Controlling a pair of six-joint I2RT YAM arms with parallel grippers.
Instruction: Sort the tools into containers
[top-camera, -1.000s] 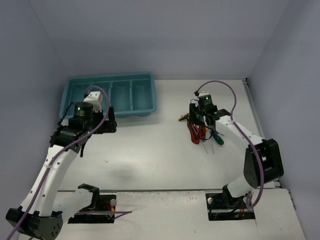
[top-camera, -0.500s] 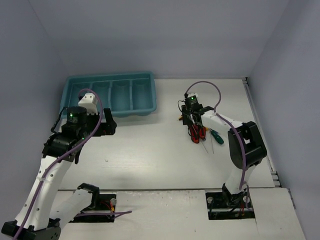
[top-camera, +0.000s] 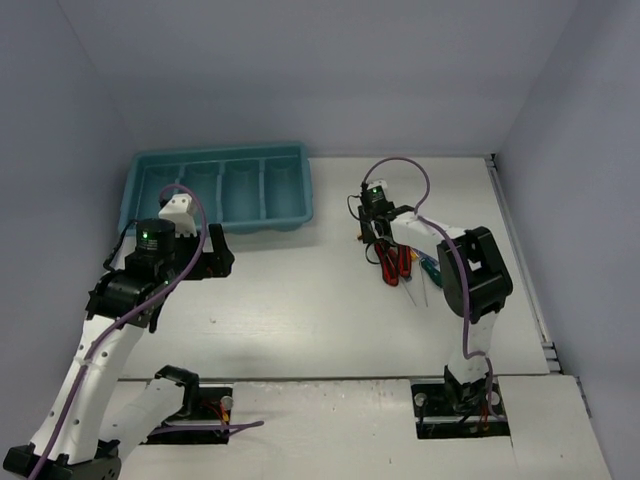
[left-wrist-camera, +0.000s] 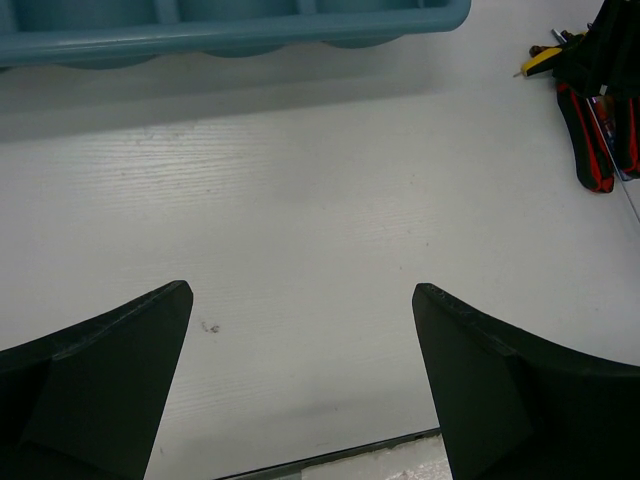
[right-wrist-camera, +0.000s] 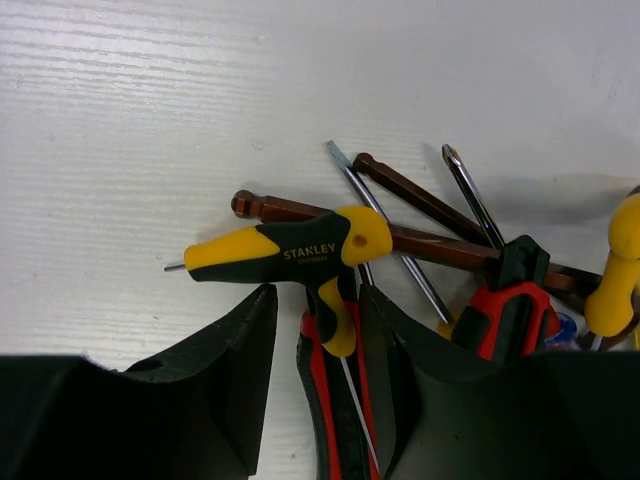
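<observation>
The teal tray (top-camera: 220, 188) with four compartments stands at the back left; its near wall shows in the left wrist view (left-wrist-camera: 230, 30). The tools lie in a pile (top-camera: 397, 262) right of centre. My right gripper (top-camera: 378, 235) is down on the pile. In the right wrist view it (right-wrist-camera: 318, 300) is closing, its fingers straddling the red-and-black pliers handle (right-wrist-camera: 335, 400) and the stem of a yellow-and-black T-handle hex key (right-wrist-camera: 290, 250). My left gripper (top-camera: 215, 255) is open and empty above bare table (left-wrist-camera: 300, 300).
Brown hex keys (right-wrist-camera: 420, 240), thin screwdriver shafts (right-wrist-camera: 385, 215), a red-and-black handle (right-wrist-camera: 505, 310) and a yellow handle (right-wrist-camera: 615, 270) cross each other in the pile. The pliers (left-wrist-camera: 590, 140) also show in the left wrist view. Grey walls enclose the table.
</observation>
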